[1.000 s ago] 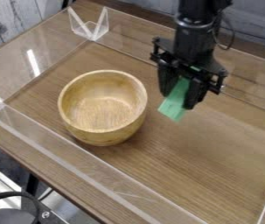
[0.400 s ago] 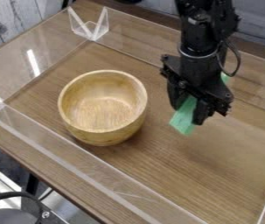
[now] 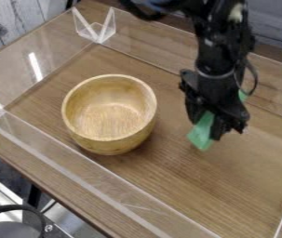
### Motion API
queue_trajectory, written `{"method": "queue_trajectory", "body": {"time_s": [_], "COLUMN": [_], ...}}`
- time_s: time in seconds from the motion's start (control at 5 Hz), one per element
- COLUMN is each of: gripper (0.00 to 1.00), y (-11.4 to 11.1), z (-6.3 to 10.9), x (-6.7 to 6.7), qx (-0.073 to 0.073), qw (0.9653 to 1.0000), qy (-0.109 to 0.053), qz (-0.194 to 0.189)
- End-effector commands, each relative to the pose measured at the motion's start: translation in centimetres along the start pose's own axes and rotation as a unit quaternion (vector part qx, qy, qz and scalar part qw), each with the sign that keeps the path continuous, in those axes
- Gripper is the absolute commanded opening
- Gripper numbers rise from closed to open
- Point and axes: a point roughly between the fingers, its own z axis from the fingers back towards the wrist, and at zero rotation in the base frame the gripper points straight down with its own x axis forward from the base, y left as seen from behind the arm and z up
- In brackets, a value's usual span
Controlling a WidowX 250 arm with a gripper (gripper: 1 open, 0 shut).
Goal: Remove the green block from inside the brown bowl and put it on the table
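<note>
Green block gripped by the jaws (image 3: pixel 203 126), beside the brown bowl.
The jaws stand partway open, closed on the green block (image 3: pixel 204 131), a flat, solid-coloured bar hanging tilted outside the brown bowl (image 3: pixel 110 113); whether it touches the worktop (image 3: pixel 181 189) cannot be told. The bowl is round, thick-walled, light tan wood; the worktop shows brown wood grain, bordered by clear acrylic walls. Compared with the earlier frame, arm and block lie farther from the bowl and nearer the camera.
</note>
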Motion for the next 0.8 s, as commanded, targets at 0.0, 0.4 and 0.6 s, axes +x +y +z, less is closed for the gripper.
{"method": "queue_trajectory", "body": {"time_s": [0.0, 0.4, 0.6], "gripper": [0.0, 0.0, 0.0], "y": [0.2, 0.7, 0.9], "z": [-0.5, -1.8, -2.3], "x": [1.8, 2.4, 2.1], "qx": [-0.007, 0.0, 0.014], "qw": [0.9996, 0.9996, 0.9995], "qy": [-0.021, -0.012, -0.003], "qz": [-0.017, -0.025, -0.028]}}
